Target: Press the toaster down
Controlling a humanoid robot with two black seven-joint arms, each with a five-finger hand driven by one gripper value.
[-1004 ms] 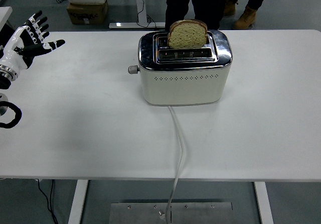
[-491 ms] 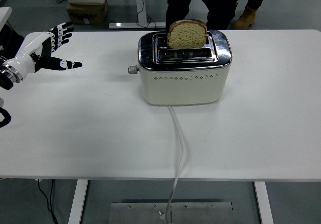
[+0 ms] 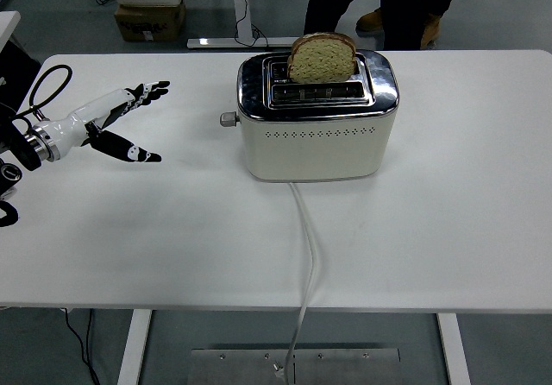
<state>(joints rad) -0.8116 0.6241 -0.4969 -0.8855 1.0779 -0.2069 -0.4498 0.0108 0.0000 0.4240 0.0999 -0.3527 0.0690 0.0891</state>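
Note:
A cream and chrome toaster (image 3: 317, 122) stands at the middle of the white table (image 3: 448, 221). A slice of bread (image 3: 321, 58) sticks up from its far slot. The grey lever knob (image 3: 228, 119) juts out of the toaster's left end, in its raised position. My left hand (image 3: 119, 122) is over the table to the left of the toaster, fingers spread, thumb pointing toward the lever, holding nothing. It is well short of the lever. The right arm is out of view.
The toaster's white cord (image 3: 308, 255) runs from its front over the table's near edge. A person's legs (image 3: 388, 5) stand behind the table. A cardboard box (image 3: 151, 20) sits on the floor at the back left.
My left hand has moved right and down toward the toaster, turning from raised palm to a flatter reach. The person behind the table has shifted right.

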